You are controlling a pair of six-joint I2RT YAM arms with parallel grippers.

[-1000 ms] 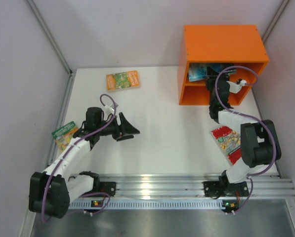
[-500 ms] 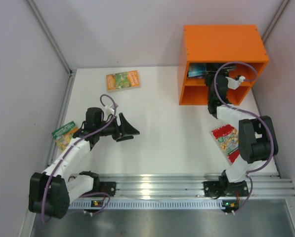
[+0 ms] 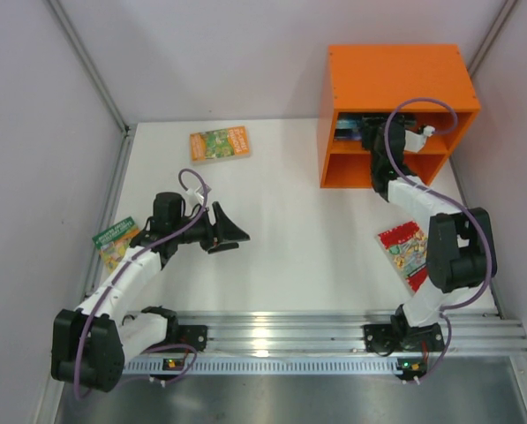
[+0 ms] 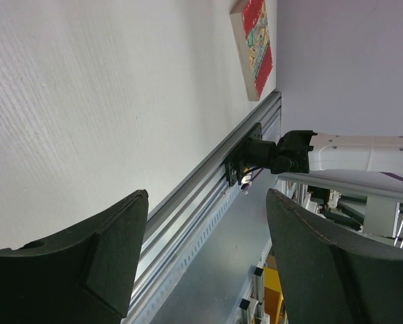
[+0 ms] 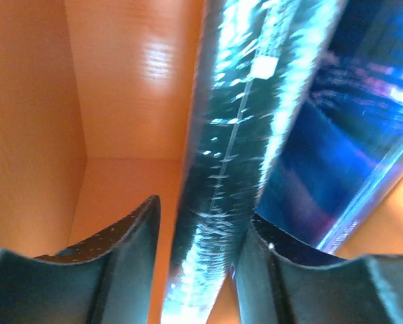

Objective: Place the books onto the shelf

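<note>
- A book is being laid flat in the shelf's upper compartment. It sits between the right gripper's fingers; whether it is clamped or released cannot be told.
- The left gripper is seen open and empty over the counter.
- Next, a full release and a straight withdrawal are probably called for, so that the book is not dragged out.

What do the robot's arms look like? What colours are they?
The left arm and the right arm are white tubes with chunky black joints. A thin purple cable loops along each one. The left end effector and the right end effector each have two smooth, black, wedge-shaped fingers.
</note>
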